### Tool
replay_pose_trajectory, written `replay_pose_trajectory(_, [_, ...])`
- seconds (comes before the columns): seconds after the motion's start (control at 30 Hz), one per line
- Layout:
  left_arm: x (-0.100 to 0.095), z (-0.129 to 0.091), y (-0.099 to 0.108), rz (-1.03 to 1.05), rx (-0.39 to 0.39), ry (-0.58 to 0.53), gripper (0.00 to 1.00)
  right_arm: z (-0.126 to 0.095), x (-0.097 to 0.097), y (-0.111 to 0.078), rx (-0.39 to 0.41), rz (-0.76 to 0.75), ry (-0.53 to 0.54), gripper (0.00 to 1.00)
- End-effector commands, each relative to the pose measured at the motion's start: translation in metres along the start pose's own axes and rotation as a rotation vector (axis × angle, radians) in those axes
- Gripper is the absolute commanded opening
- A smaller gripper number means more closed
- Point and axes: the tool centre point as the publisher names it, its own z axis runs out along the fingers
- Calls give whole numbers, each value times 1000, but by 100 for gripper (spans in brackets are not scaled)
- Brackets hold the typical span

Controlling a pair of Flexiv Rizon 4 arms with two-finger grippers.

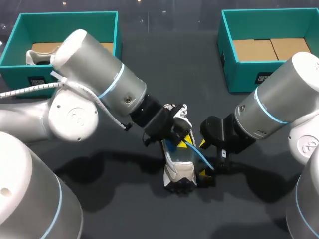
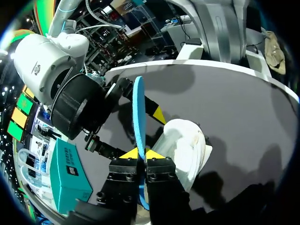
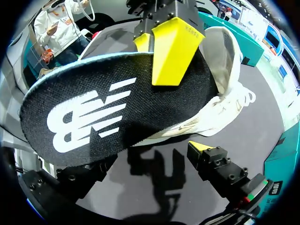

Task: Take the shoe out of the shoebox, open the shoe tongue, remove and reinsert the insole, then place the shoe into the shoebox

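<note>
A white shoe lies on the dark table near the middle, also seen in the left wrist view and the right wrist view. My left gripper is shut on the insole, pinching its thin blue edge between the yellow tips. The insole sticks out of the shoe toward my right arm. In the right wrist view its black top with a white logo fills the space ahead. My right gripper stands open beside the shoe's heel, its fingers apart and touching nothing.
A teal shoebox at the back left holds a second white shoe. Another teal shoebox stands at the back right with brown card in it. Bare dark table lies between the boxes.
</note>
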Motion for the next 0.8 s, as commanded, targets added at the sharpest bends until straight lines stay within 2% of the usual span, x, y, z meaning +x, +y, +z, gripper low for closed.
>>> replay_pose_trajectory(0.03, [8,2,-4,-9,93,-158,0,0,1,-1,-2,0,-2,100])
replay_pose_trajectory(0.17, [11,6,-10,-60,194,-178,0,0,1,-1,-2,0,-2,100])
replay_pose_trajectory(0.37, [20,11,-14,-94,273,-166,0,0,1,-1,-2,0,-2,100])
replay_pose_trajectory(0.57, [21,12,-28,-90,331,-188,0,0,1,-1,-2,0,-2,100])
replay_pose_trajectory(0.67, [20,14,-32,-71,310,-194,0,0,1,-1,-2,0,-2,100])
replay_pose_trajectory(0.73, [22,17,-25,-71,269,-190,0,0,1,-1,-2,0,-2,100])
replay_pose_trajectory(0.8, [24,16,-19,-93,259,-195,0,0,1,-1,-2,0,-2,100])
